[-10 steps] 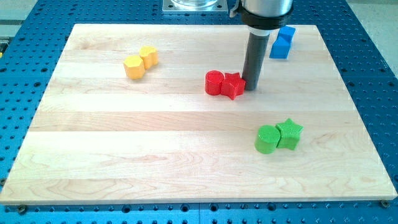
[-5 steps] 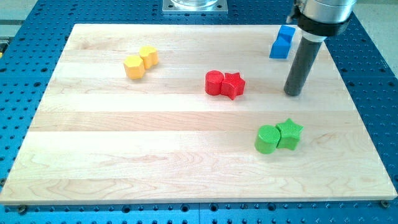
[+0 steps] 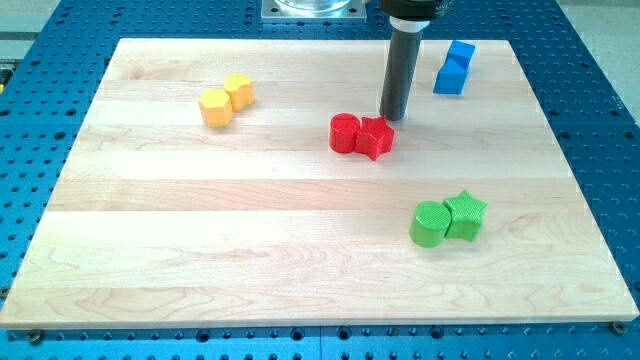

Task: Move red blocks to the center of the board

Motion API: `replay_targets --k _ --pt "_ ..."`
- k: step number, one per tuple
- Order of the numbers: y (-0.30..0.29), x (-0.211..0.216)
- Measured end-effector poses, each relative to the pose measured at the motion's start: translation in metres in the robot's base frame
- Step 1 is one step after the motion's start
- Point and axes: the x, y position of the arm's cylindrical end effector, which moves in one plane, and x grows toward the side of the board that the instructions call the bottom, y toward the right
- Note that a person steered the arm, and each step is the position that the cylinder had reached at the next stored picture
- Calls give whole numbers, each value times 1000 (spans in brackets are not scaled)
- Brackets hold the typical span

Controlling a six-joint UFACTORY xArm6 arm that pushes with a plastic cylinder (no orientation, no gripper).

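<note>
A red cylinder (image 3: pixel 344 132) and a red star (image 3: pixel 375 137) sit touching side by side, a little above the middle of the wooden board (image 3: pixel 200 240). My tip (image 3: pixel 393 116) rests on the board just above and to the right of the red star, a small gap away from it.
Two yellow blocks (image 3: pixel 226 99) lie together at the upper left. Two blue blocks (image 3: pixel 454 68) lie at the upper right, right of the rod. A green cylinder (image 3: pixel 430 224) and a green star (image 3: pixel 465 216) sit together at the lower right.
My tip swung out to the right, away from the red star, then came back left to a spot just above the star. No block has moved.
</note>
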Motion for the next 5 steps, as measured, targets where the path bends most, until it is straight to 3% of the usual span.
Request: replay_targets --k 5 --pt "-9 6"
